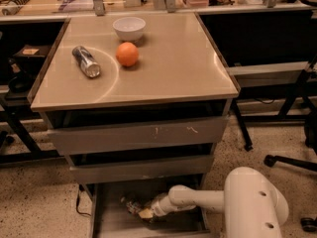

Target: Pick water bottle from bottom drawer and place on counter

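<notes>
Water bottle (131, 206) lay near the middle of the open bottom drawer (116, 226), under everything else in view.

Largest of all was the table (168, 63), a glossy beige square top with a thin grey rim that carried three loose things. Behind it ran a long bench (49, 6) crowded with tools. The robot's white arm (250, 202) filled the lower right corner, its rounded shell near the speckled floor and its forearm reaching left into the drawer. Under the tabletop sat two closed grey drawer fronts, the upper one (138, 135) marked with white scratches and the lower one (141, 168) plainer.

On the table a white bowl (129, 28) stood at the far edge. A silver can (86, 61) lay on its side towards the left. An orange (127, 54) rested between them, just in front of the bowl and apart from the can.

The hand (143, 212) was down inside the drawer, right against the bottle's near end. Whether it was spread, pressed together or pinching the bottle could not be told. The bottle itself showed only as a small clear, crinkled shape on the drawer floor.
</notes>
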### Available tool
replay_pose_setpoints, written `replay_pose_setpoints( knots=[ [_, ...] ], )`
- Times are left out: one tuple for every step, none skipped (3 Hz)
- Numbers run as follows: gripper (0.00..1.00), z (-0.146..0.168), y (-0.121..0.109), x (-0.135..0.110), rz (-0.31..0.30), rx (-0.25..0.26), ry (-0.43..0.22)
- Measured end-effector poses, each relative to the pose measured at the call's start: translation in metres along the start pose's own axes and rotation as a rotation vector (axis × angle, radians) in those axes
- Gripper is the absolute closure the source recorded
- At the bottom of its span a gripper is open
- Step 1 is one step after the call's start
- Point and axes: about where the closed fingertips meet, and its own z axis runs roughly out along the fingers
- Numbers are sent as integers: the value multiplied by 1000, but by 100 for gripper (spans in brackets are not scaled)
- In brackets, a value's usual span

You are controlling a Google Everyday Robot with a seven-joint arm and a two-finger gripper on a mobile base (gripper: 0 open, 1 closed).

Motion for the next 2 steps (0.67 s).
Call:
replay_pose_setpoints(
  knots=[
    [100,0,0,0,0,0,0],
    [100,0,0,0,0,0,0]
  ],
)
